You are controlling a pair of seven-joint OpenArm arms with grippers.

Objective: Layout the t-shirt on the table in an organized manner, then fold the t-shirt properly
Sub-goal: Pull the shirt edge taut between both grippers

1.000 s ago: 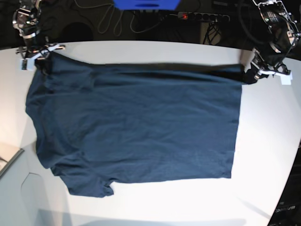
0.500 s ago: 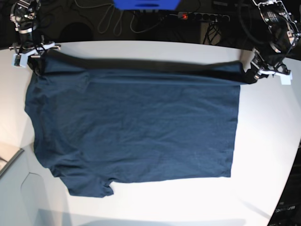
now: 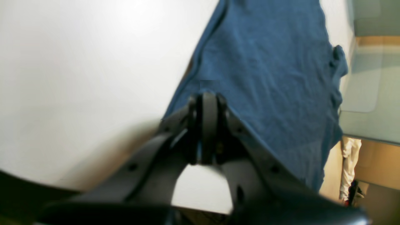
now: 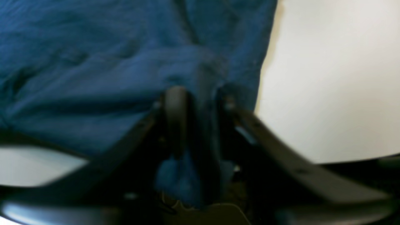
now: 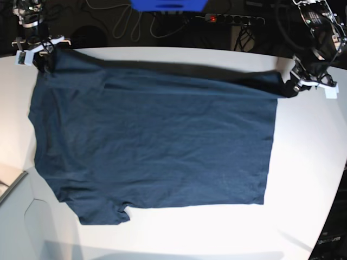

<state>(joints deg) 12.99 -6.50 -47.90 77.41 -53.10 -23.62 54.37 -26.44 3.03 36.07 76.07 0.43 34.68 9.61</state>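
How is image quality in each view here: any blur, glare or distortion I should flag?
Base view: sharp, but wide-angle bowing curves the table edge, and glare washes out its near side. Left wrist view: the left gripper is soft, the table overexposed and the t-shirt weave readable. Right wrist view: the worst, heavily blurred, with the right gripper and fabric smeared.

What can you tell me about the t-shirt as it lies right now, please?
The t-shirt is plain dark navy, soft and matte like cotton, spread nearly flat on the white table with faint wrinkles. A short sleeve points toward the near edge. Its far edge is lifted slightly at both corners: the left gripper is shut on one, while the right gripper has cloth between its parted fingers at the other.
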